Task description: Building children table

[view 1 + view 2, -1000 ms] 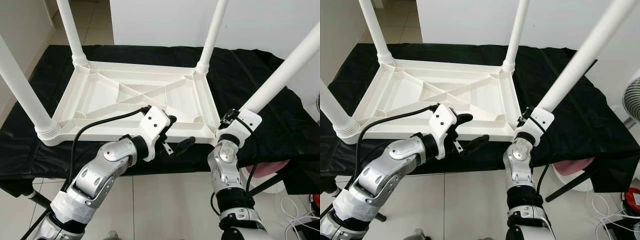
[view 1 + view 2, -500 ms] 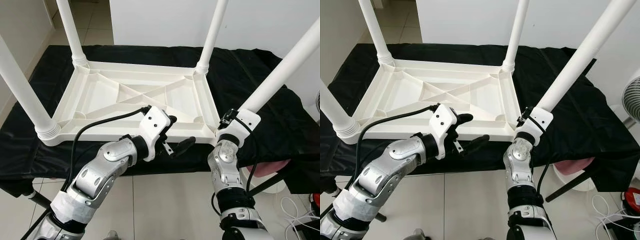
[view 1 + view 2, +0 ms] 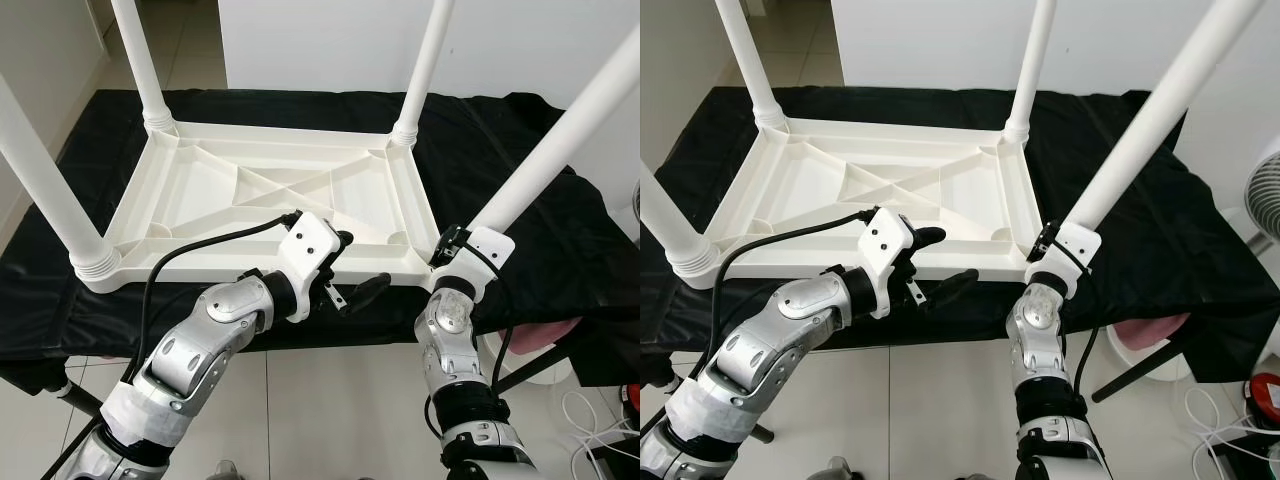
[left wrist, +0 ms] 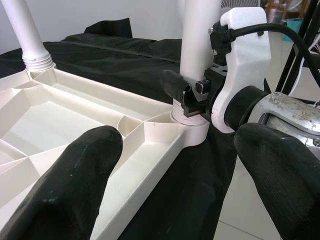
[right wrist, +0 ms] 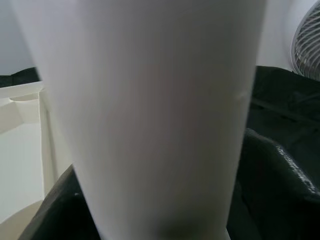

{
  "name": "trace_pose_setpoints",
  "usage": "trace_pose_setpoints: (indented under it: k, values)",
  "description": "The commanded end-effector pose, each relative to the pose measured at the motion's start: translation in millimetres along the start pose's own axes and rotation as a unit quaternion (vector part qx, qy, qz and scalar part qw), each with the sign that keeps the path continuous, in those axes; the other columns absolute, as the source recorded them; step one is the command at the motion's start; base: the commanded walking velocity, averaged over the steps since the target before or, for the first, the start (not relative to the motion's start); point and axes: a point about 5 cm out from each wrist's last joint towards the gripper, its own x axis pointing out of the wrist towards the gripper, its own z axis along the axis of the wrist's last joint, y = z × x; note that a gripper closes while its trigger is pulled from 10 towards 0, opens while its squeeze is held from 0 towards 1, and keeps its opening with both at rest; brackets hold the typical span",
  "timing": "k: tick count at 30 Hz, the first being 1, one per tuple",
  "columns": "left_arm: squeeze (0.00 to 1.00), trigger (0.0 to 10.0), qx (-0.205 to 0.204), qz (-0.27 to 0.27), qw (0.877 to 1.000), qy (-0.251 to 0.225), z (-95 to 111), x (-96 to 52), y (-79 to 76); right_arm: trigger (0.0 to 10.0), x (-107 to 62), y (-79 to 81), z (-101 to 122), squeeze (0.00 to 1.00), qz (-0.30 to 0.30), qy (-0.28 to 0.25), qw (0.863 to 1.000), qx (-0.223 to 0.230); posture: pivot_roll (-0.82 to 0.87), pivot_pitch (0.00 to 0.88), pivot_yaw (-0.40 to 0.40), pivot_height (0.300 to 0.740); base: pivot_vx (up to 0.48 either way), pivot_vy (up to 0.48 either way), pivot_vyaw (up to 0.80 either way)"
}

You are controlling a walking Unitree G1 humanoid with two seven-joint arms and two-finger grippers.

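**Last leg going into its corner socket**

The white plastic children's table [image 3: 270, 205] lies upside down on a desk [image 3: 560, 240] draped in black cloth, its ribbed underside facing up. Three legs already stand in their corners: the far-left leg [image 3: 140, 60], the far-right leg [image 3: 425, 65] and the near-left leg [image 3: 45, 190]. The fourth leg [image 3: 560, 140] sits at the near-right corner, leaning outward to the robot's right rather than standing straight like the others.

The right gripper [image 4: 192, 92] is clamped low on that leg, its fingers closed around the shaft just above the threaded collar where it meets the corner socket [image 4: 192, 122]. The left gripper [image 3: 350, 270] hovers at the table's near edge, fingers [image 4: 75, 180] spread wide and holding nothing; one fingertip hangs over the rim, the other off to the outside.

To my eye the job is nearly finished, and this leg is being seated. Doing it well likely means bringing the leg upright first, so it lines up with the socket's axis, then turning or pressing it home without forcing a crooked start. The light tabletop could slide or lift on the cloth, so the free left gripper would do well to pin the rim down near that corner while the right one works.
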Motion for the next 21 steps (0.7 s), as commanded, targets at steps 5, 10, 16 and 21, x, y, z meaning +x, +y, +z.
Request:
trace_pose_setpoints:
  k: [5,10,16,21]
  values:
    - [0.00,10.0,0.000,-0.034,0.999,0.001,0,0.1,-3.0,10.0,0.4,-10.7,-4,1.00,0.006,-0.007,1.000,-0.027,0.03,0.074,-0.031,0.740,0.000,0.000,0.00]
    - [0.00,10.0,0.002,-0.032,0.999,0.000,1,0.0,-1.8,4.5,6.9,-3.9,8,0.00,0.093,-0.039,0.994,-0.033,0.03,0.070,-0.031,0.740,0.000,0.000,0.00]
    - [0.00,10.0,0.002,-0.032,0.999,-0.001,1,0.0,-1.0,0.0,12.4,-1.1,12,0.00,0.168,-0.045,0.984,-0.039,0.02,0.068,-0.031,0.740,0.000,0.000,0.00]
    - [0.00,10.0,0.003,-0.032,0.999,-0.001,1,0.3,-0.7,0.0,13.7,2.6,11,0.00,0.240,-0.023,0.970,-0.034,0.02,0.068,-0.032,0.740,0.000,0.000,0.00]
